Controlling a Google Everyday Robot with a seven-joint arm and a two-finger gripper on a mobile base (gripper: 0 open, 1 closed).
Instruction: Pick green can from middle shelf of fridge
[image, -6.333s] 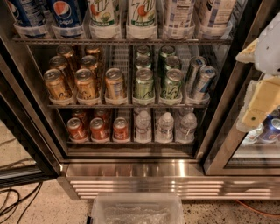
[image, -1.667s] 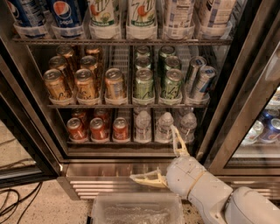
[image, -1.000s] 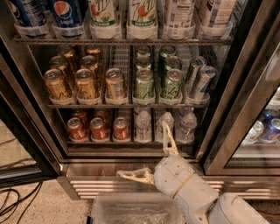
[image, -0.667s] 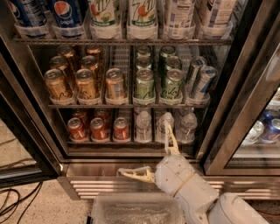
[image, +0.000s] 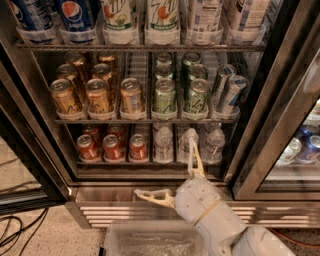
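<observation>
- One green can (image: 198, 96): upright, front of middle shelf (image: 145, 120), btwn pale-green can (image: 164, 96) & tilted silver cans (image: 227, 92).
- fridge (image: 107, 214): I see its steel base under racks.
- gripper (image: 164, 169): fingers spread, empty, low by base, well below can.

Dim fridge (image: 257, 105), glare on base (image: 100, 212) behind gripper (image: 164, 168)

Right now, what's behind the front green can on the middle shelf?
Two more dark cans queue behind the green can in its lane; only their tops show, the rest is covered. The open pincer hangs below, by the water bottles.
</observation>
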